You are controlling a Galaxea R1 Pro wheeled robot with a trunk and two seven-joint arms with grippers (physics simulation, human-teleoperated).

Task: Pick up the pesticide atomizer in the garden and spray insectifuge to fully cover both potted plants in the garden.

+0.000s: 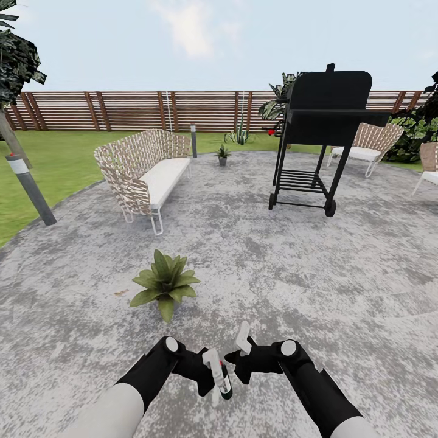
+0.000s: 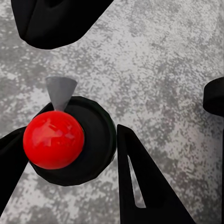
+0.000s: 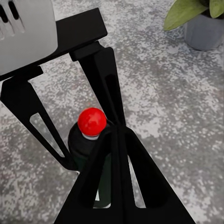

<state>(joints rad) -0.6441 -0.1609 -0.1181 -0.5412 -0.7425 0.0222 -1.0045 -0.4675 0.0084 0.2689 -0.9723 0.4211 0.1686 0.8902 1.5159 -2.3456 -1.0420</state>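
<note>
My left gripper (image 1: 217, 389) is shut on the pesticide atomizer (image 1: 224, 384), a slim dark-green bottle held low in front of me. In the left wrist view its red knob (image 2: 53, 140) and grey nozzle sit between the black fingers (image 2: 135, 177). My right gripper (image 1: 243, 342) hovers just right of it, shut and empty; its tips (image 3: 116, 135) meet in front of the atomizer (image 3: 86, 144). One potted plant (image 1: 164, 283) stands on the paving just ahead to my left, its grey pot (image 3: 203, 30) close by. The other potted plant (image 1: 222, 154) is far off by the lawn edge.
A wicker bench (image 1: 146, 173) stands ahead left and a black grill cart (image 1: 322, 134) ahead right. Grey bollards (image 1: 27, 185) (image 1: 194, 140) line the paving edge. Wicker chairs (image 1: 368, 143) sit far right, with a slatted fence (image 1: 121, 109) behind the lawn.
</note>
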